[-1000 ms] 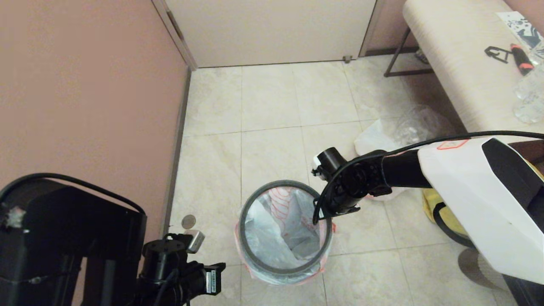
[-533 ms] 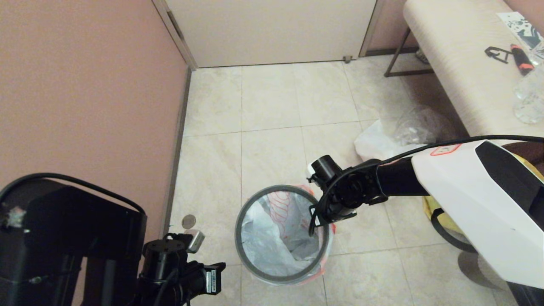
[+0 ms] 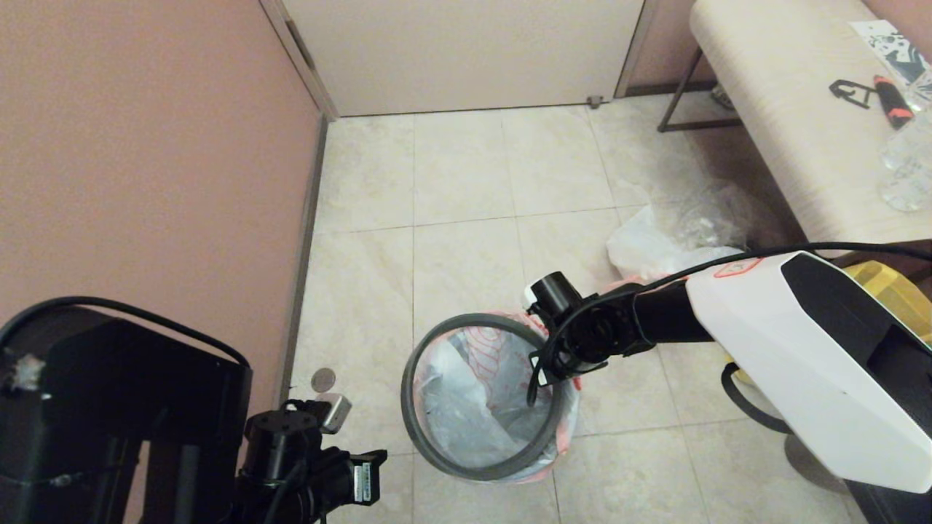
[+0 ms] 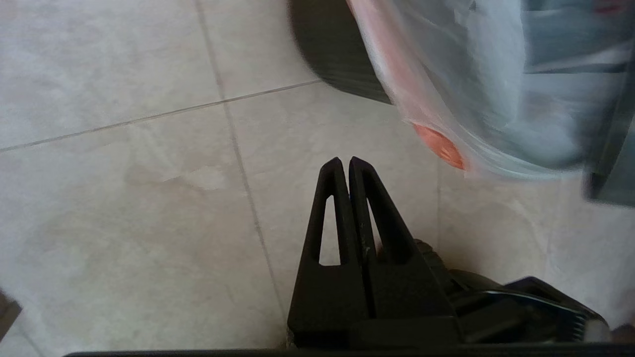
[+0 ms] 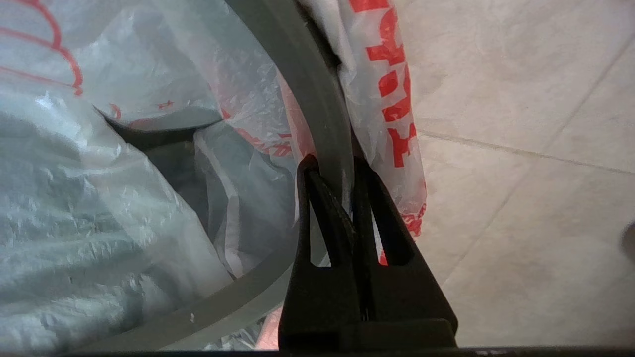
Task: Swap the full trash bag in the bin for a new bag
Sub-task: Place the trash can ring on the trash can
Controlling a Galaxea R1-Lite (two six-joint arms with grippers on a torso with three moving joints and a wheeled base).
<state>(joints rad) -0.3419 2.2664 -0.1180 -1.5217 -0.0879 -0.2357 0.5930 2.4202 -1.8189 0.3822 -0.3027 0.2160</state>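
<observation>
The bin's dark-grey ring (image 3: 405, 397) sits tilted over the new bag (image 3: 466, 407), a white bag with red print that lines the bin. My right gripper (image 5: 330, 161) is shut on the ring (image 5: 307, 74) at the bin's right side (image 3: 545, 364), and the bag's red-lettered edge (image 5: 392, 89) hangs outside it. The bin's black wall (image 4: 337, 59) shows under the bag's pink edge (image 4: 436, 144). The full trash bag (image 3: 655, 247) lies on the floor behind my right arm. My left gripper (image 4: 345, 161) is shut and empty, low beside the bin.
A yellow fabric tote (image 3: 892, 291) lies on the floor at the right, partly under my right arm. A cream bench (image 3: 786, 109) with small items stands at the back right. A pink wall (image 3: 145, 145) closes the left side. A door (image 3: 466, 51) is at the back.
My right gripper has moved a little down with the ring in it. The ring now sits more tilted, and more of the bag shows at its right.
</observation>
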